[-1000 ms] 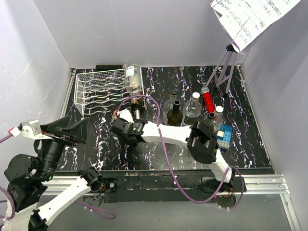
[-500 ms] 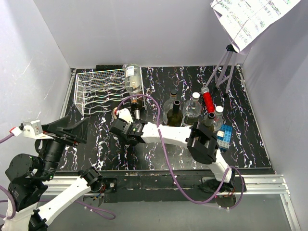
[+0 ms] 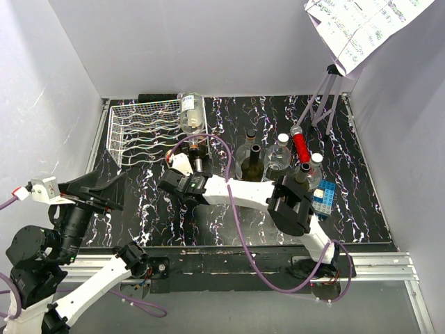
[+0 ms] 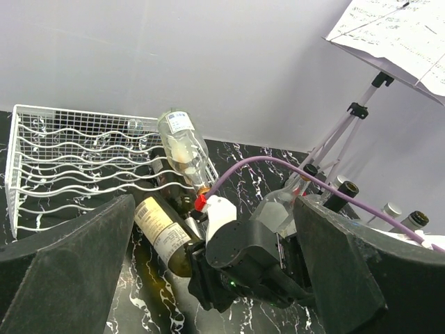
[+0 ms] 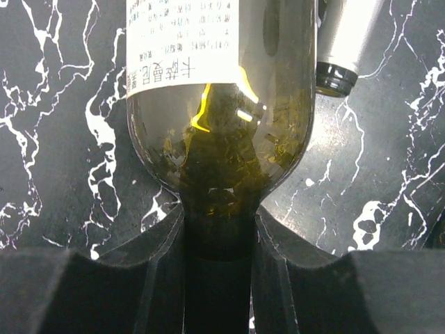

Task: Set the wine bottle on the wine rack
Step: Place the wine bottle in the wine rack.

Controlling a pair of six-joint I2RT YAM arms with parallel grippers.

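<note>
Wine bottle [image 5: 219,153] over grey-walled marbled tabletop [image 3: 361,209], neck tight between right fingers [image 5: 156,264]; left fingers [image 4: 69,264] wide, empty

The surface [image 3: 375,209] is black with white marbled veins. The wine rack [image 3: 135,132] is white wire. The wine bottle [image 5: 222,139] is dark olive-green glass with a white printed label.

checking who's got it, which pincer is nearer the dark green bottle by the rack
Right. The right pincer is shut on the neck of the dark green bottle. The left pincer is open and apart from it, off to the left in the top view.
</note>
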